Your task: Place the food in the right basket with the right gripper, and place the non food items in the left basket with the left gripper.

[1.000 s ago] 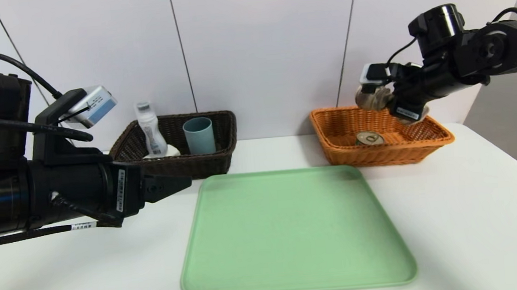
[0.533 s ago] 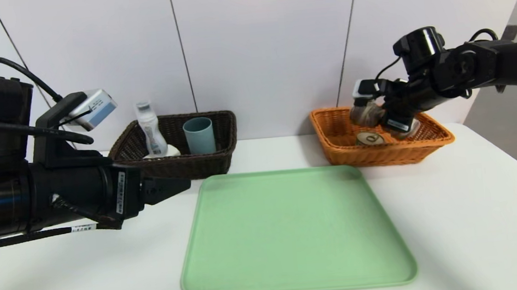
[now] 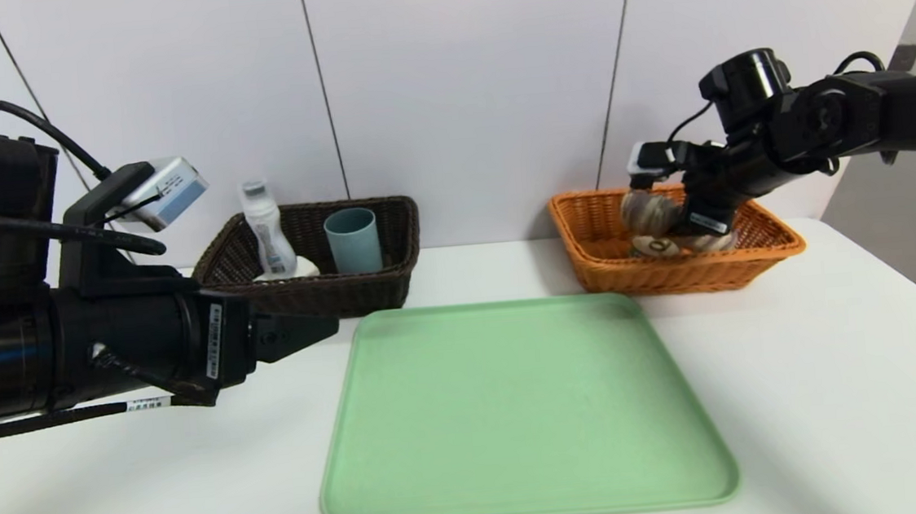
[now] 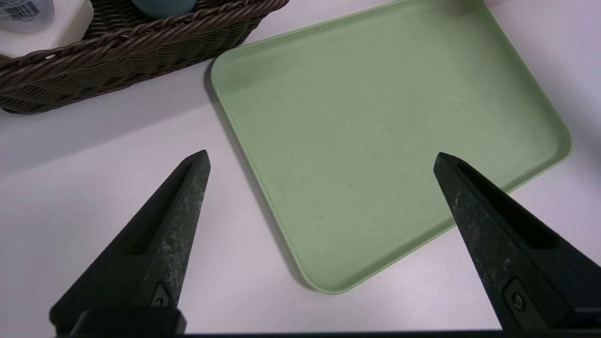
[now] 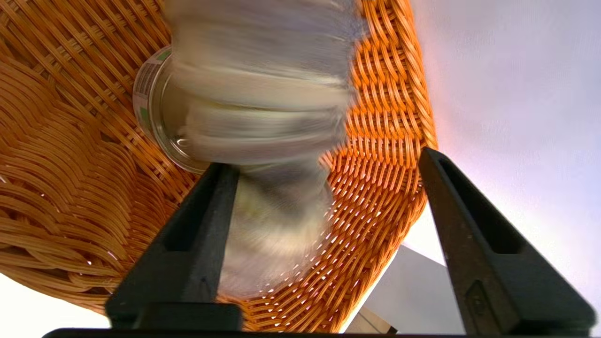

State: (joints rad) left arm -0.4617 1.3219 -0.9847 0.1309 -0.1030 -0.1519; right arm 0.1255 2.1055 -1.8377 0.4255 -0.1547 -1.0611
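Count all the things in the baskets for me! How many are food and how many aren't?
Food: 2, tin can and bread roll in the orange basket.
Not food: 3, bottle, cup, soap bar in the dark basket.
Total: 5.

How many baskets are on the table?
2. The dark brown basket sits at the back left, behind the green tray. The orange basket sits at the back right, under the right hand.

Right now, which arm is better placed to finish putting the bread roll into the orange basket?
Right. The right arm reaches over the orange basket, jaws open around the bread roll above the can. The left arm waits by the dark basket, far away.
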